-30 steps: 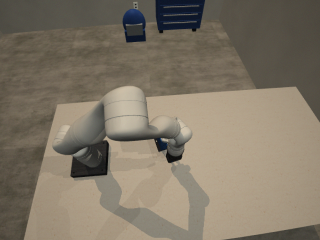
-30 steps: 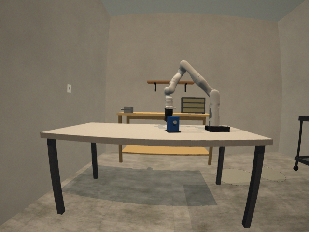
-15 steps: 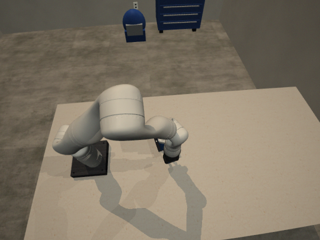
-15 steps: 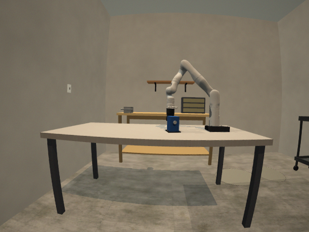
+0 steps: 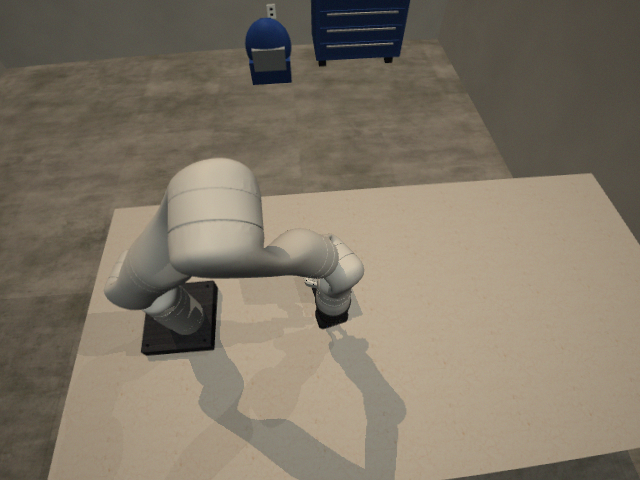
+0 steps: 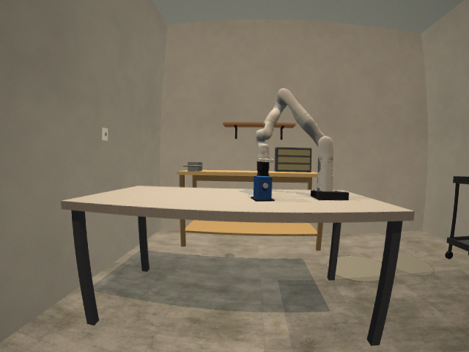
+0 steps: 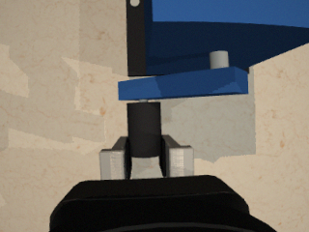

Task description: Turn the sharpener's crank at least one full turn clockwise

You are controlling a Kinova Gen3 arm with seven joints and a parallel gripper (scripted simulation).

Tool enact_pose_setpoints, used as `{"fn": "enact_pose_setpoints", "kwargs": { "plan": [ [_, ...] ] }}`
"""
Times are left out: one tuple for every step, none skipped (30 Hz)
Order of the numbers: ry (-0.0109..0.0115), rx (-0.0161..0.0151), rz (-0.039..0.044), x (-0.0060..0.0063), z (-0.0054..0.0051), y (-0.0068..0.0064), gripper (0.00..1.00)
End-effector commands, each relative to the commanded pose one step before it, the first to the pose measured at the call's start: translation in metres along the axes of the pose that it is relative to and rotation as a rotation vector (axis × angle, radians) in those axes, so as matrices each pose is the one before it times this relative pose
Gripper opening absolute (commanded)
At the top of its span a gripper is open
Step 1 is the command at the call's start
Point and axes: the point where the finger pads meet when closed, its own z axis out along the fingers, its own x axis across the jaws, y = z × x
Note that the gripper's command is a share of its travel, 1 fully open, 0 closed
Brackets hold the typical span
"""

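The gripper [image 7: 146, 158], low in the wrist frame, is clamped partway closed on the crank's black knob [image 7: 145, 130]. Above it the blue crank arm [image 7: 183, 84] lies roughly level, joined to the sharpener [image 7: 219, 0] at upper right. Cranking is probably mid-turn; next, sweep the knob clockwise around the grey axle [image 7: 219, 60] without slipping. The sharpener stands on the desk [image 6: 170, 200].

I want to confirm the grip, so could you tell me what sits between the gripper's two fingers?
In the wrist view, the crank's black handle stands between the grey fingers of the gripper, which is shut on it. The handle hangs from the blue crank arm of the sharpener.
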Motion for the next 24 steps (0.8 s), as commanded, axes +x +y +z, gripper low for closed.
{"fn": "enact_pose_setpoints", "kwargs": {
  "plan": [
    [0.00321, -0.00151, 0.00059, -0.00403, -0.00721, 0.00030, 0.00],
    [0.00000, 0.00000, 0.00000, -0.00113, -0.00191, 0.00000, 0.00],
    [0.00000, 0.00000, 0.00000, -0.00098, -0.00188, 0.00000, 0.00],
    [0.00000, 0.00000, 0.00000, -0.00093, -0.00179, 0.00000, 0.00],
    [0.00000, 0.00000, 0.00000, -0.00071, -0.00177, 0.00000, 0.00],
    [0.00000, 0.00000, 0.00000, -0.00068, -0.00166, 0.00000, 0.00],
    [0.00000, 0.00000, 0.00000, -0.00058, -0.00155, 0.00000, 0.00],
    [0.00000, 0.00000, 0.00000, -0.00043, -0.00145, 0.00000, 0.00],
    [0.00000, 0.00000, 0.00000, -0.00040, -0.00133, 0.00000, 0.00],
    [0.00000, 0.00000, 0.00000, -0.00037, -0.00120, 0.00000, 0.00],
    [0.00000, 0.00000, 0.00000, -0.00023, -0.00102, 0.00000, 0.00],
    [0.00000, 0.00000, 0.00000, -0.00017, -0.00087, 0.00000, 0.00],
    [0.00000, 0.00000, 0.00000, 0.00000, 0.00000, 0.00000, 0.00],
    [0.00000, 0.00000, 0.00000, 0.00000, 0.00000, 0.00000, 0.00],
    [0.00000, 0.00000, 0.00000, -0.00015, -0.00076, 0.00000, 0.00],
    [0.00000, 0.00000, 0.00000, -0.00013, -0.00065, 0.00000, 0.00],
    [0.00000, 0.00000, 0.00000, -0.00011, -0.00054, 0.00000, 0.00],
    [0.00000, 0.00000, 0.00000, -0.00009, -0.00044, 0.00000, 0.00],
    [0.00000, 0.00000, 0.00000, -0.00007, -0.00034, 0.00000, 0.00],
    [0.00000, 0.00000, 0.00000, -0.00005, -0.00025, 0.00000, 0.00],
    [0.00000, 0.00000, 0.00000, -0.00004, -0.00018, 0.00000, 0.00],
    [0.00000, 0.00000, 0.00000, -0.00002, -0.00011, 0.00000, 0.00],
    [0.00000, 0.00000, 0.00000, -0.00001, -0.00006, 0.00000, 0.00],
    [0.00000, 0.00000, 0.00000, 0.00000, -0.00002, 0.00000, 0.00]
  ]
}}
